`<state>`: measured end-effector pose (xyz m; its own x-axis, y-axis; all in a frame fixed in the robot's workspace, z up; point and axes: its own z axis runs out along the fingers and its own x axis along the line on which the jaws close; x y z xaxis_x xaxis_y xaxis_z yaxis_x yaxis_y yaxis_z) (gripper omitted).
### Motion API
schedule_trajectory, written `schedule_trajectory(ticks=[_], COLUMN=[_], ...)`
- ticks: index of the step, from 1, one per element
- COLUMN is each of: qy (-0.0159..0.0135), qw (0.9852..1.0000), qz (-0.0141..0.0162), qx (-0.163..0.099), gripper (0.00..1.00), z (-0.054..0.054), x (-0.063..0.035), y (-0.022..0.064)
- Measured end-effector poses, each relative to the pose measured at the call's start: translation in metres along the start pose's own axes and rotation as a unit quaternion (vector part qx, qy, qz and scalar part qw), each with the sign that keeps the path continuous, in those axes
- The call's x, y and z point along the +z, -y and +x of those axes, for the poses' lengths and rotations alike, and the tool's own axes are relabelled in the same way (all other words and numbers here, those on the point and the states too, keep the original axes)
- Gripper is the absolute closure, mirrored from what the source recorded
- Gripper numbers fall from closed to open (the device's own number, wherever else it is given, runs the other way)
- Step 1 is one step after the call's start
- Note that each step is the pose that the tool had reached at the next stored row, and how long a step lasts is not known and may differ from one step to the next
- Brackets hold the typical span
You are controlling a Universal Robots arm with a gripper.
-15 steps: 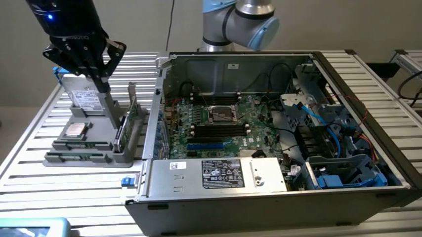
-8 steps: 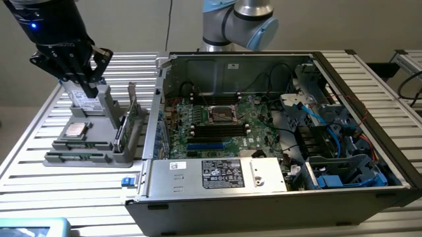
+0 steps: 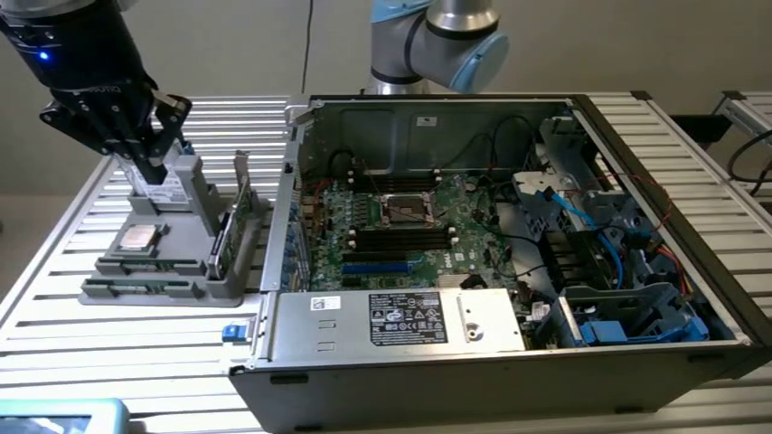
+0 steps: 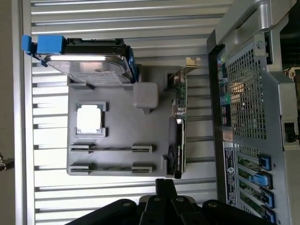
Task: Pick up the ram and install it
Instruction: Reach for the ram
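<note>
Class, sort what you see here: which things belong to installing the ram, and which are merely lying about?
Belongs to the job:
- the ram, edge-on in the grey holder
- the gripper, shut, over that holder
- the memory slots in the open computer case

Lying about:
- hard drive
- processor chip
- expansion card

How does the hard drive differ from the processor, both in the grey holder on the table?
Size: the hard drive is clearly larger than the processor.
Pose: the hard drive stands upright in its slot, while the processor lies flat in a square recess.
Fittings: the hard drive sits in a blue plastic carrier; the processor is bare.
Shared: both have silvery faces and rest in the grey holder.
</note>
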<state>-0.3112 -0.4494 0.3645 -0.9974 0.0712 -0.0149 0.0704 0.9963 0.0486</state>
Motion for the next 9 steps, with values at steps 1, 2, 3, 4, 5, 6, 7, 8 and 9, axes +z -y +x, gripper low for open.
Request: schedule_trajectory(ticks=[1, 2, 3, 4, 5, 6, 7, 8, 9], qy=[-0.0002, -0.0003, -0.0005, -0.0009, -0.0014, -0.0022, -0.0033, -0.0045, -0.0056], qw=[1.0, 1.0, 1.0, 1.0, 1.0, 1.0, 1.0, 1.0, 1.0], qz=[0.0, 0.0001, 0.0, 0.0001, 0.0002, 0.0002, 0.0002, 0.0003, 0.0004], qx=[0.0, 0.0, 0.0, 0.0, 0.0, -0.001, -0.001, -0.001, -0.002], gripper=[0.89, 0.89, 0.89, 0.89, 0.89, 0.89, 0.89, 0.89, 0.89], z=[0.001, 0.002, 0.004, 0.005, 0.008, 0.01, 0.012, 0.015, 0.017], x=[0.0007, 0.0013, 0.002, 0.0027, 0.0033, 0.0041, 0.0048, 0.0056, 0.0065], y=[0.0001, 0.0002, 0.0003, 0.0005, 0.0007, 0.0009, 0.0011, 0.0013, 0.0015])
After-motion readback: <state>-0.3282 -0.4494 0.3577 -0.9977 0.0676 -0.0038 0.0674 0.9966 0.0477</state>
